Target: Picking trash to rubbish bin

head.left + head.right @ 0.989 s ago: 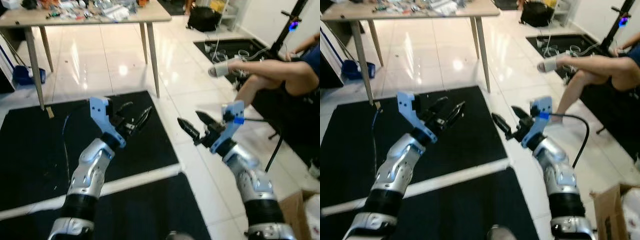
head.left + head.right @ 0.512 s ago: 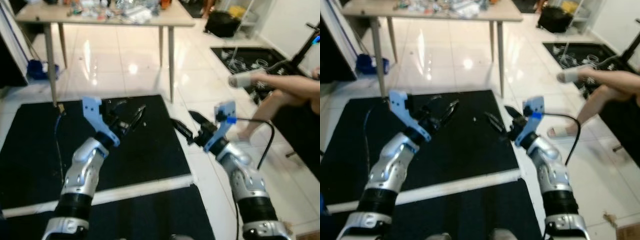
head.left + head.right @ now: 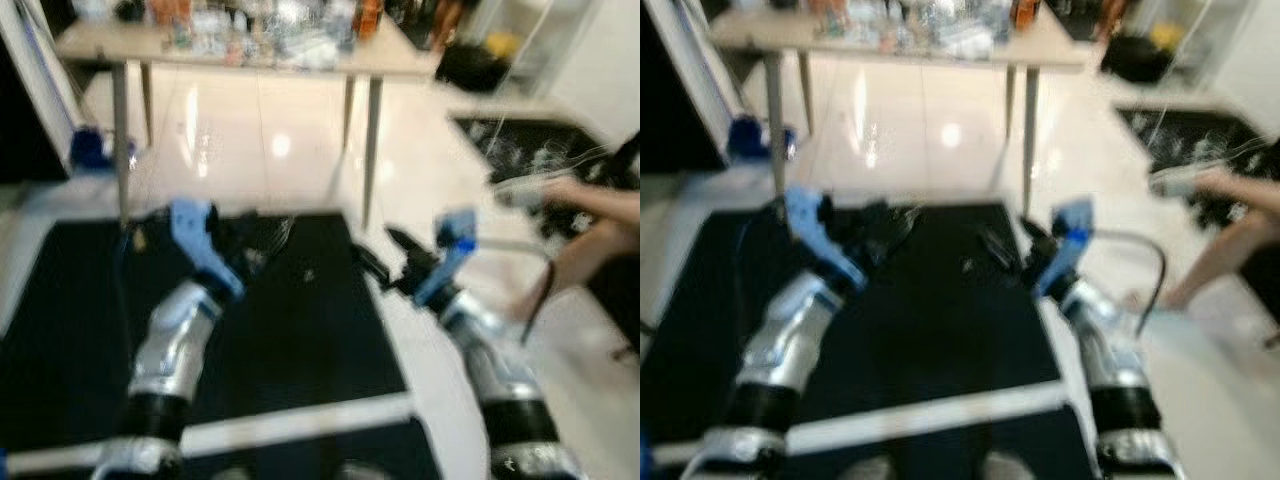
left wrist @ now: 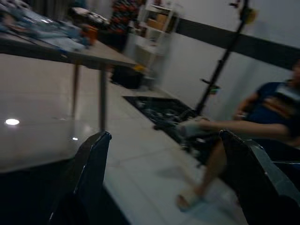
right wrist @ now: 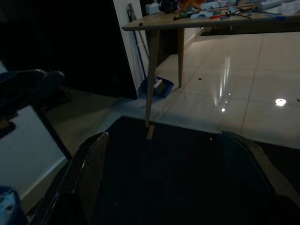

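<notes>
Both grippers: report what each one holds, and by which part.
Nothing is held. The left gripper and the right gripper are both open, fingers spread with nothing between them, raised over the black mat.

Black mat (image 3: 300, 320) ahead lies open, bare tile beyond it. Wooden table (image 3: 250, 60) stands past the mat, its legs planted at the far edge. Seated person's leg (image 3: 600, 205) bars the right side.

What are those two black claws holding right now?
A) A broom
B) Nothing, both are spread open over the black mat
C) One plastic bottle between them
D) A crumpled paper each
B: in the wrist views the left gripper and the right gripper have their fingers wide apart with only floor between them, above the black mat.
</notes>
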